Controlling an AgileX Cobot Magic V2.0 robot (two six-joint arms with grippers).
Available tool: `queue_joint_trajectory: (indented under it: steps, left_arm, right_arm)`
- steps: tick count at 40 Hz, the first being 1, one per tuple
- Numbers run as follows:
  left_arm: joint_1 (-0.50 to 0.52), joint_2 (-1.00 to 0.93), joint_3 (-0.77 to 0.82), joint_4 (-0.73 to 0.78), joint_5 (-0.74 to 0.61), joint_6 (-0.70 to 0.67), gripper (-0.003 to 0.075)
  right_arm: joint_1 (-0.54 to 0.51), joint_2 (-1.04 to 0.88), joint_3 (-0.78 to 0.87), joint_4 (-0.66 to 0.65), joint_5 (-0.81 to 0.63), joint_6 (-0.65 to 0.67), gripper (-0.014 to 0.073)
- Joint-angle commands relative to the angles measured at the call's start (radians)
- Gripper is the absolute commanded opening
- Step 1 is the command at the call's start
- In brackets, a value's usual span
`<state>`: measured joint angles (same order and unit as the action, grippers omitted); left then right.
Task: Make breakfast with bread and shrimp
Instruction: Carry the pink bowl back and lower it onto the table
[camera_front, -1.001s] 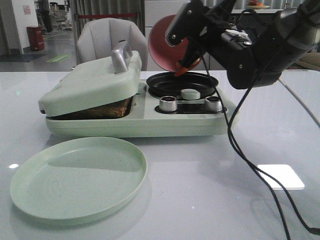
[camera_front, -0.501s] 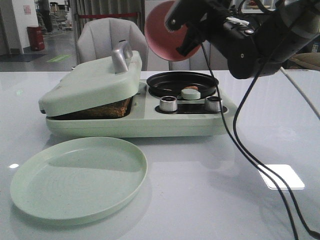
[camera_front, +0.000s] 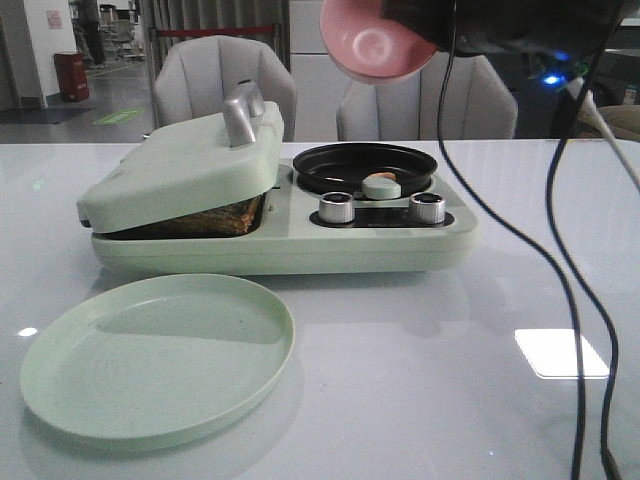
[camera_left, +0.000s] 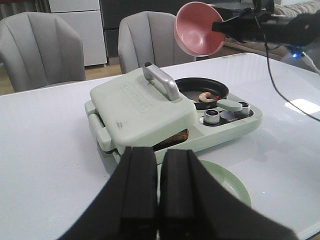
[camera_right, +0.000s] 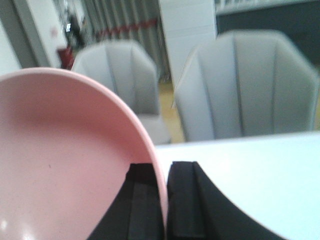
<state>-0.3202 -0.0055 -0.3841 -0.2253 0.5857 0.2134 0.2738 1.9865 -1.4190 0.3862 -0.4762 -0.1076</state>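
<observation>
My right gripper (camera_right: 165, 175) is shut on the rim of an empty pink bowl (camera_front: 375, 40), held high above the table behind the black pan (camera_front: 330, 160). The shrimp (camera_front: 393, 179), a tiny orange-pink curl, lies in the pan behind the pale green knob (camera_front: 380, 187); it also shows in the left wrist view (camera_left: 204, 96). The bread (camera_front: 215, 218) shows only as a dark brown crust edge under the part-lowered lid (camera_front: 180, 165) of the green breakfast maker. My left gripper (camera_left: 159, 200) is shut and empty, on the near side above the plate.
A pale green round plate (camera_front: 150, 360) lies in front of the maker. Two metal dials (camera_front: 336, 207) sit on the maker's front. Black cables (camera_front: 560, 300) hang from the right arm down to the table. Grey chairs (camera_front: 220, 75) stand behind the table.
The pink bowl has risen and moved right, away from the pan, turning its opening toward the camera. The shrimp has dropped from the bowl's rim into the pan.
</observation>
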Motion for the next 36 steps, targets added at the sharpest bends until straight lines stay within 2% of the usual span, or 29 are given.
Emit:
queue_joint_trajectory:
  steps: [1, 9, 14, 26, 36]
  left_arm:
    - [-0.002, 0.003, -0.025, -0.016, -0.08, -0.008, 0.0112]
    - [-0.002, 0.003, -0.025, -0.016, -0.08, -0.008, 0.0112]
    - [-0.002, 0.003, -0.025, -0.016, -0.08, -0.008, 0.0112]
    - [-0.002, 0.003, -0.025, -0.016, -0.08, -0.008, 0.0112]
    - [-0.002, 0.003, -0.025, -0.016, -0.08, -0.008, 0.0112]
  right_arm:
    - [-0.038, -0.151, -0.031, -0.015, 0.161, 0.015, 0.0138]
    - [-0.138, -0.304, -0.031, -0.015, 0.559, 0.014, 0.0138]
    - [-0.217, -0.354, -0.031, -0.015, 0.734, 0.014, 0.0138]
    - [-0.376, -0.352, -0.026, -0.018, 1.034, -0.029, 0.0138]
    - [-0.461, -0.333, 0.01, -0.017, 1.159, -0.077, 0.0138]
